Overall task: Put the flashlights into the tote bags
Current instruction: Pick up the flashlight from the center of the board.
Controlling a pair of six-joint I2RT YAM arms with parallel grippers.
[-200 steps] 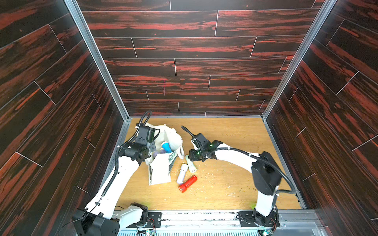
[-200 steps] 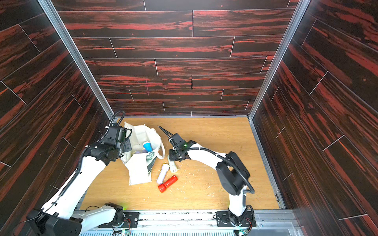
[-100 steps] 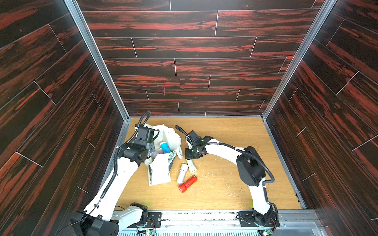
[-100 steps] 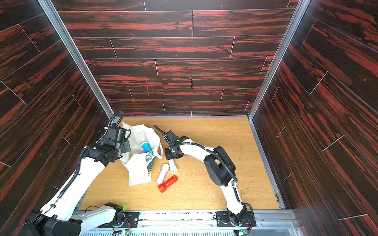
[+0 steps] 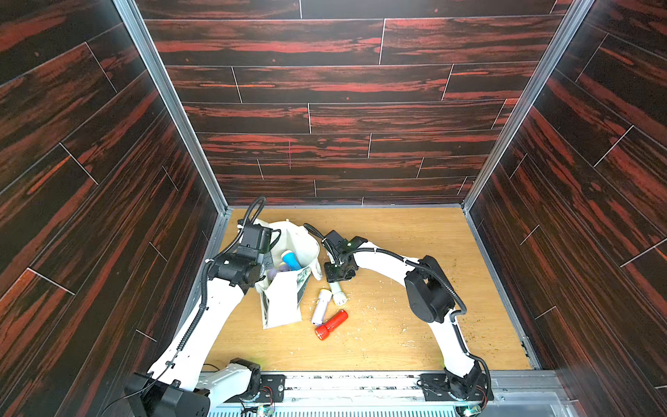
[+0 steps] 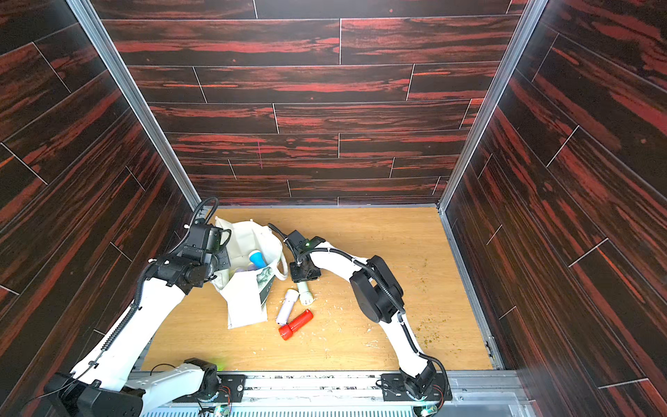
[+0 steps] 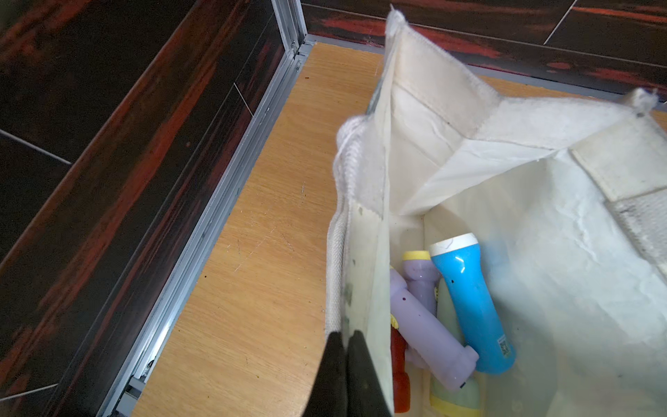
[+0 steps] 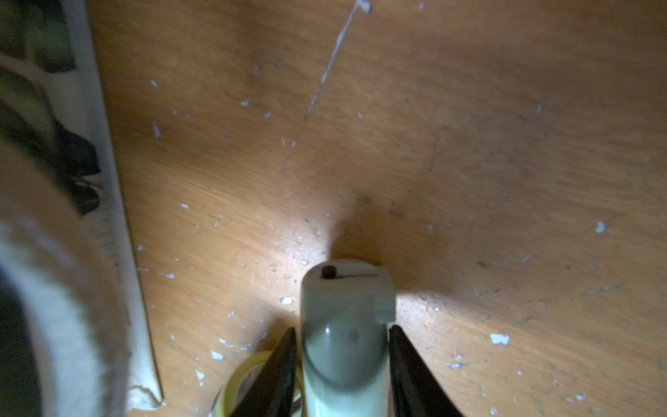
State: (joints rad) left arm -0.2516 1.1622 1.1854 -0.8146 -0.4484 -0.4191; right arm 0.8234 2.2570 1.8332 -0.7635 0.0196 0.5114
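The right hand (image 8: 343, 335) has shifted left and dropped over the cream flashlight (image 5: 338, 293) just right of the bag (image 5: 283, 307). It is now part open around it, seemingly not yet lifted off the surface (image 5: 397, 234). The left hand (image 7: 346, 346) stays clenched on the bag's rim — mouth open — so the drop-in should come next.

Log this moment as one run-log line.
left gripper: shut on tote bag rim | right gripper: part open around pale flashlight | loose on table: lilac-white flashlight, red flashlight | in bag: blue flashlight
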